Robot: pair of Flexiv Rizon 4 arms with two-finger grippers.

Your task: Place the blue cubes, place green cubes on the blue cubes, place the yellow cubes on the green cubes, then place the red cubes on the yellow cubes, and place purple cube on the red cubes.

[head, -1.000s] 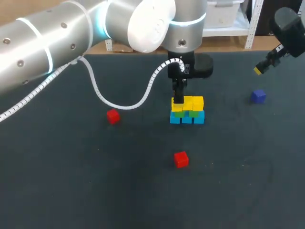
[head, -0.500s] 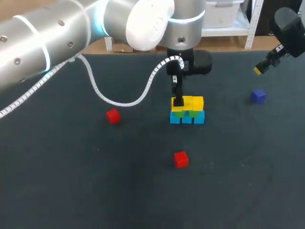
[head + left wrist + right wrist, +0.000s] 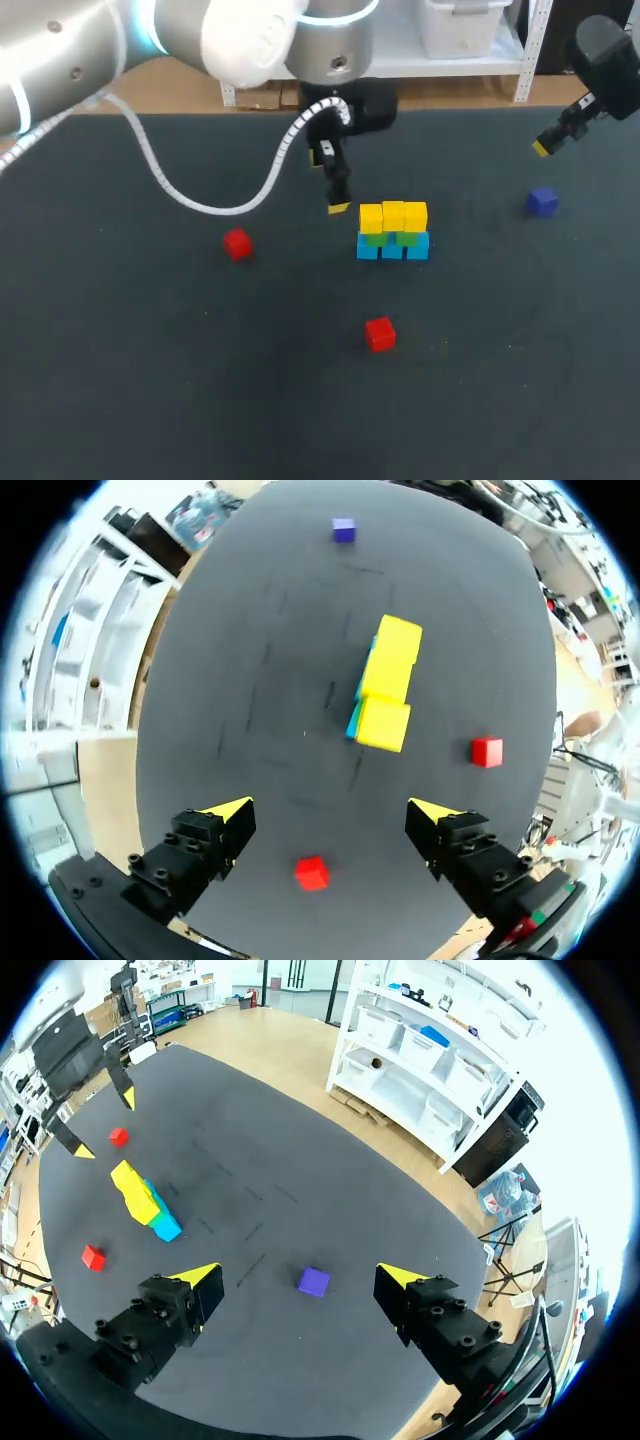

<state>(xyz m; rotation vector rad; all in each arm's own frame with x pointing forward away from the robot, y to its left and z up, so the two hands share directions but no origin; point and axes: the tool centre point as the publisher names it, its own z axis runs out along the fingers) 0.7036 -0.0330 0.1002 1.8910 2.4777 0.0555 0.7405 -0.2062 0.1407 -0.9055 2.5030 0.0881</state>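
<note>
Stack [image 3: 392,230]: 3 layers, standing mid-table; no gripper touches it.
Blue cubes [image 3: 392,249]: 3 in a row on the table [image 3: 120,380]; bottom layer.
Green cubes [image 3: 376,239]: middle layer, resting on the blue cubes; count cannot be told.
Yellow cubes [image 3: 393,215]: 3 in a row; top layer, nothing on them.
Left gripper [image 3: 330,812]: fingers spread wide, nothing held; hangs above the table at 10 o'clock of the stack, near it and clear of it.
Right gripper [image 3: 300,1278]: fingers spread wide, nothing held; hangs high at 2 o'clock of the stack, well apart.
Red cube A [image 3: 237,244]: alone on the table at 9 o'clock of the stack.
Red cube B [image 3: 379,333]: alone on the table at 6 o'clock of the stack.
Purple cube [image 3: 542,201]: on the table at 3 o'clock of the stack, well apart; lies under the right gripper's gap, untouched.
</note>
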